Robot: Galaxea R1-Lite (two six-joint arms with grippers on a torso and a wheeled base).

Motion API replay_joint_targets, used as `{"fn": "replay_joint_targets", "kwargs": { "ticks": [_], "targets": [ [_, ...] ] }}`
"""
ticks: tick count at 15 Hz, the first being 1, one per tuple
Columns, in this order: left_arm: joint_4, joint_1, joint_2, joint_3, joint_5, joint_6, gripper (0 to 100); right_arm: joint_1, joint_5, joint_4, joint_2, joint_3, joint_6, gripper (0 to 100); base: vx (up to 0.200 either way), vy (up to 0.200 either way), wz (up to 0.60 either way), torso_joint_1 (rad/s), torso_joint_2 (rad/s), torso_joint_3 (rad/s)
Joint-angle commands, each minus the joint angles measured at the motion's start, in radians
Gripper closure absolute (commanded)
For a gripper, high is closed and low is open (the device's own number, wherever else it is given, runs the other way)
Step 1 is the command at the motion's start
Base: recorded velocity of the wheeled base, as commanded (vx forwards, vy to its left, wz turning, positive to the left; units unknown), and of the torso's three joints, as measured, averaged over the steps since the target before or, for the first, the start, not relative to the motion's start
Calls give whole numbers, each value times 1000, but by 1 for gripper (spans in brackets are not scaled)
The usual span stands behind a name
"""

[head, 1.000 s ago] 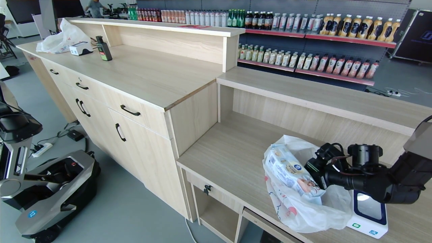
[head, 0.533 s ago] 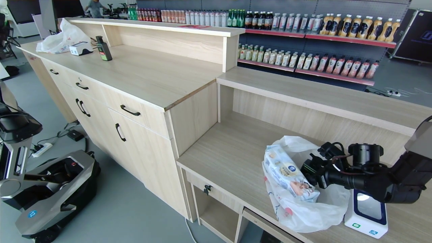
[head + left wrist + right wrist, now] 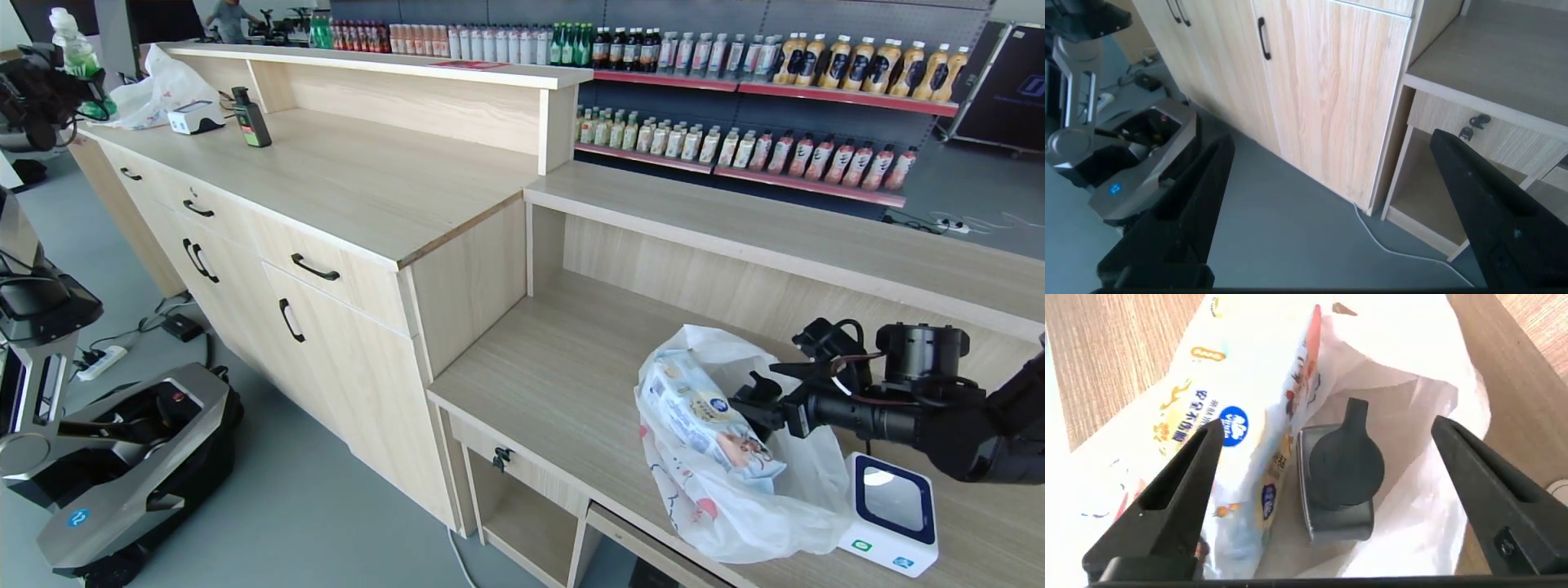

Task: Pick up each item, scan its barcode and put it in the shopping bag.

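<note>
Two items sit in the bag. Low counter [image 3: 563, 367]: shopping bag [image 3: 735, 514] slumped open near its front edge. Wipes pack [image 3: 706, 416] lies tilted in the bag's mouth. White scanner [image 3: 890, 514] stands just beside the bag. A dark grey capped container [image 3: 1343, 469] rests deeper inside, next to the pack. Right gripper [image 3: 755, 396] at the mouth, jaws spread, holding nothing. Left gripper [image 3: 1331, 143] likewise spread and empty, over the floor. Judgement: drop-off looks complete. Lift out without snagging the thin film, and avoid the scanner.
</note>
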Motion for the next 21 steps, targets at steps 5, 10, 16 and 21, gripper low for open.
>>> {"fn": "replay_joint_targets", "kwargs": {
  "ticks": [5,10,16,21],
  "targets": [
    [0,0,0,0,0,0,0,-5,-7,199,-469,66,-6,0,0,0,0,0,0,0],
    [0,0,0,0,0,0,0,-14,-49,235,-722,29,-56,0,0,0,-480,-73,158,101],
    [0,1,0,0,0,0,0,-2,-463,939,-970,-351,95,0,0,0,-600,-154,388,224],
    [0,0,0,0,0,0,0,-8,-579,965,-1225,-118,210,0,0,0,0,-47,119,74]
  ]
}}
